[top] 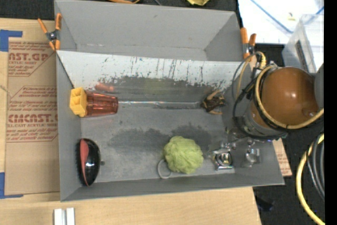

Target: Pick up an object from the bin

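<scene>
The gripper hangs at the lower right of the grey bin, its jaws open over bare floor with nothing between them. The nearest thing, a green fuzzy ball, lies just left of it at lower centre; a small dark brown lump sits above. Closing here would likely catch nothing, and moving sideways could push the soft ball away.

"CAST ACRYLIC SHEET" on cardboard
</scene>
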Action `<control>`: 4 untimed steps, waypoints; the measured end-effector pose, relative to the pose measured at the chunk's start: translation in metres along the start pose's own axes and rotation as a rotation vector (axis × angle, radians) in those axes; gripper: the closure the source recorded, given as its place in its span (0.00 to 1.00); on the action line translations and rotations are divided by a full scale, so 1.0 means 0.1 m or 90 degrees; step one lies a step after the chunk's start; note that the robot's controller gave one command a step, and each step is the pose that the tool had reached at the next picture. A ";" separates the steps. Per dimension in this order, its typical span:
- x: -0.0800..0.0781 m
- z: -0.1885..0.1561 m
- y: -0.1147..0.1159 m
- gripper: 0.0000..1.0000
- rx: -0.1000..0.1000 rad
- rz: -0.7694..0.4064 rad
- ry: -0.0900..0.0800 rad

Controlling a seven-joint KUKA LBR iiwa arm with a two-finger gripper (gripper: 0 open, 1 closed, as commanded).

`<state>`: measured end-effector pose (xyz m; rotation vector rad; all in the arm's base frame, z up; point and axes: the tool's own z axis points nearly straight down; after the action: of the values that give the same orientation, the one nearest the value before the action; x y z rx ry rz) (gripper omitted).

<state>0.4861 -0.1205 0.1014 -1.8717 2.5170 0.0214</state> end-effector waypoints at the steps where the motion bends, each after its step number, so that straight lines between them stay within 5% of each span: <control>1: 0.09 0.26 -0.02 0.00 0.014 0.317 -0.001; 2: -0.19 0.31 -0.05 1.00 -0.002 -0.218 -0.004; 4: -0.22 0.13 -0.05 1.00 -0.007 -0.230 -0.004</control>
<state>0.4971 -0.1008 0.0890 -2.2929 2.1382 0.0388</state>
